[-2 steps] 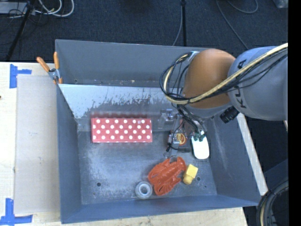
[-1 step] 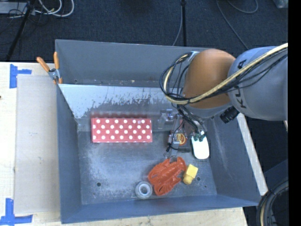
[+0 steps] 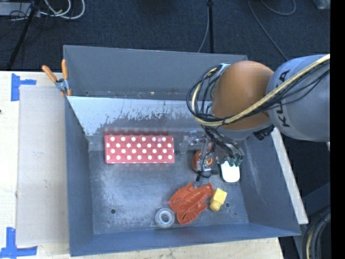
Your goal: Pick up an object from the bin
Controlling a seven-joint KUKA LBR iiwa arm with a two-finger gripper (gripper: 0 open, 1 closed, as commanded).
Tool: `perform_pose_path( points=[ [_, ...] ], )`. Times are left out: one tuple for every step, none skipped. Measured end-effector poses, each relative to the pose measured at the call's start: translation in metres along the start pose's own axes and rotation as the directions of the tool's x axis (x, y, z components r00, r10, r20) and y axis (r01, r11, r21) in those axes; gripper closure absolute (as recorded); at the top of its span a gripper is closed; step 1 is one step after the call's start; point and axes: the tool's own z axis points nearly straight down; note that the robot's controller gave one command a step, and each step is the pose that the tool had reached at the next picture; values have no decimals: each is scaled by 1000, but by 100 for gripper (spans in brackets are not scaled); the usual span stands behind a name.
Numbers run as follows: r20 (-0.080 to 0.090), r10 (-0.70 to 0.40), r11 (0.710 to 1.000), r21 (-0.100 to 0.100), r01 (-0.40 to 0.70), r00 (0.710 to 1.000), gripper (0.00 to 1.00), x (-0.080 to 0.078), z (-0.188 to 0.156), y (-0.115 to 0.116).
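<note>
My gripper is low in the right middle of the bin, under the orange wrist cover. A small red-orange thing sits right at its tip; I cannot tell whether it is gripped. A small white rounded piece lies just to the gripper's right. In front of the gripper, towards the bin's near wall, lies a crumpled orange-red rubbery thing, with a small yellow block touching its right side. A grey ring-shaped roll lies at its left end.
A flat red box with white dots lies on the bin floor to the left of the gripper, its long side running left to right. The arm and its cables cover the bin's right rear part.
</note>
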Motion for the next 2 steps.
perform_pose_path(
  points=[
    [0, -260, 966, -1, 260, 966, 100, 73, 60, 11],
    [1, -259, 966, -1, 259, 966, 0, 73, 60, 11]
  ],
)
